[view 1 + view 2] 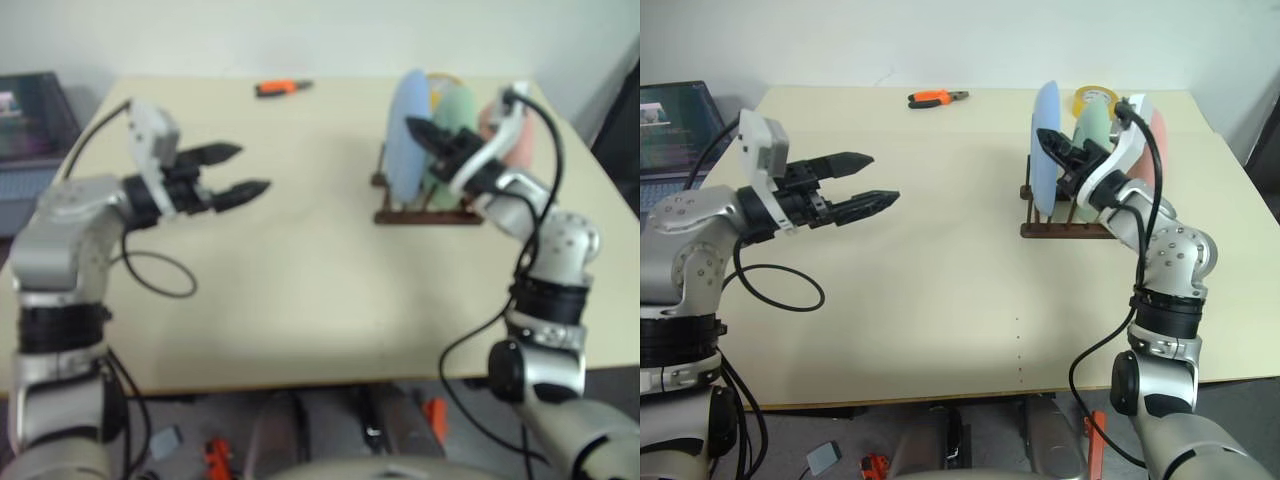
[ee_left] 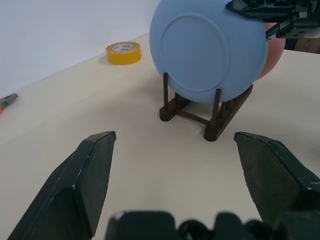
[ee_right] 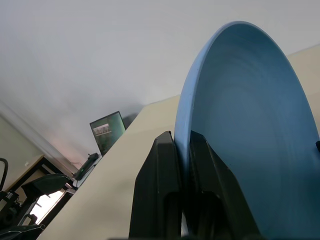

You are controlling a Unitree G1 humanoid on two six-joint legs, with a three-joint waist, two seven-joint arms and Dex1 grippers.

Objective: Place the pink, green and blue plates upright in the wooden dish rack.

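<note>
The wooden dish rack (image 1: 1070, 228) is dark reddish-brown. In it stand three plain, unpatterned plates: the blue plate (image 1: 1045, 145) light blue, the green plate (image 1: 1096, 128) behind it pale mint, the pink plate (image 1: 1157, 140) beyond that salmon. Just behind the rack lies a yellow tape roll (image 2: 123, 52). Well to the rack's left lie pliers (image 1: 937, 98) with orange handles. The worktop (image 1: 940, 290) is plain pale cream. Both the left pincer (image 1: 858, 182) and the right pincer (image 1: 1050, 142) have black fingers
</note>
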